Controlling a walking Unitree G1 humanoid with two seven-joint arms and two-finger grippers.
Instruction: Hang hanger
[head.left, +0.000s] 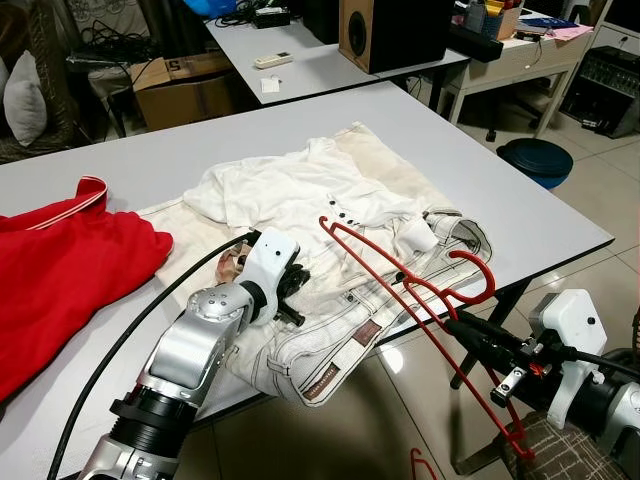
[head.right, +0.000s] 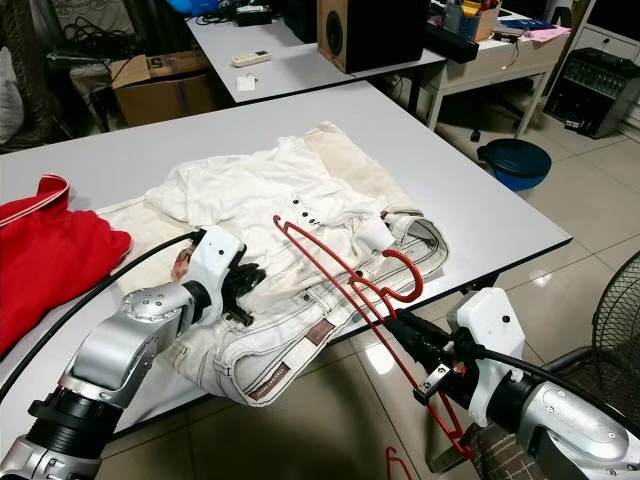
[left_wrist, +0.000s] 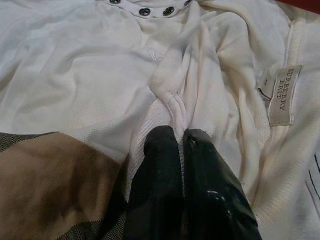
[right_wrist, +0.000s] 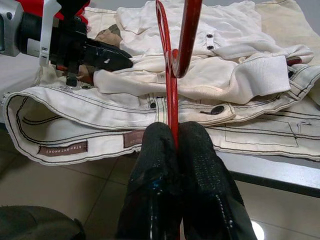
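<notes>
The pale counter (head.left: 520, 200) is taking up most of the left eye view, running from the left edge to the right of centre. At the left edge a red garment (head.left: 60, 270) is lying on it. In the centre, a white polo shirt (head.left: 300, 190) is lying crumpled on top of cream jeans (head.left: 330, 345) whose waistband is hanging over the counter's near edge.

The red hanger (head.left: 400, 285) is slanting from the middle of the frame down to the lower right, its hook arching over the jeans and its frame hanging beyond the counter edge.

The right gripper (right_wrist: 172, 145), at lower right, is grasping the hanger, with its jaws clenched on the thin red wire. The left gripper (left_wrist: 177, 142), at lower centre-left, is pressing into the shirt, its jaws pinching a fold of the white fabric near the button placket.

The step in hand seems to be getting the shirt onto the hanger. To do it well, the left gripper should probably be lifting the fabric by the collar so the neck opens, while the right is steering one hanger shoulder in slowly. The wire grip looks narrow, so the hanger may twist if pushed hard.
</notes>
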